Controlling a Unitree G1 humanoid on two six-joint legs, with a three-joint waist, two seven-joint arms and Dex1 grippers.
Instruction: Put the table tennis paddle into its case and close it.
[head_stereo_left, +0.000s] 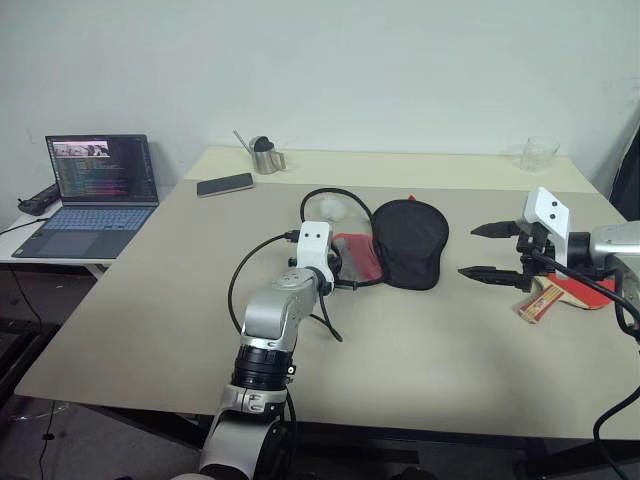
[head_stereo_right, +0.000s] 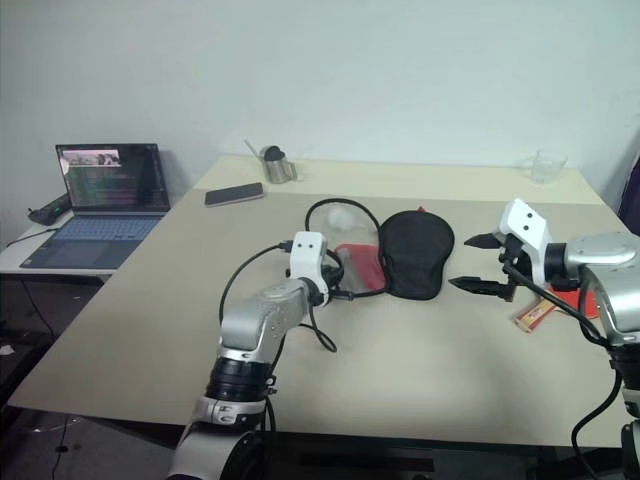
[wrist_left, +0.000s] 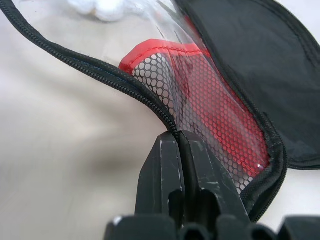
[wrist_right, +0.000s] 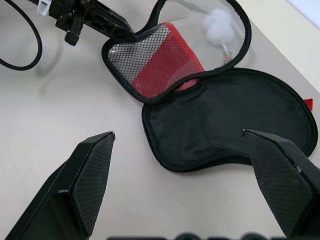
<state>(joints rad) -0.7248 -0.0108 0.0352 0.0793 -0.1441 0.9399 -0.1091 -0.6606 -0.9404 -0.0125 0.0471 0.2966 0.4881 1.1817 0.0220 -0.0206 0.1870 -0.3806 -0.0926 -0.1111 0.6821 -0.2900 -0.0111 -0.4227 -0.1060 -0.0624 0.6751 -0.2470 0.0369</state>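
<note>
Opening step: case, soft black fabric, unzipped, lies ahead of both hands. Left gripper is pinched on its zipper edge, holding up the red mesh flap. Right gripper gapes, nothing held; table tennis paddle, red rubber, wooden handle, probably flat just beneath it. Next: grasp the handle.

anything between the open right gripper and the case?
Nothing: bare table between right gripper and case, seen in both eye views and right wrist view.

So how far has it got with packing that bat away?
Early. The case lies unzipped and open, the left gripper pinching its zipper edge. The table tennis paddle lies outside on the table, by the open right gripper. Inserting and zipping remain.
</note>
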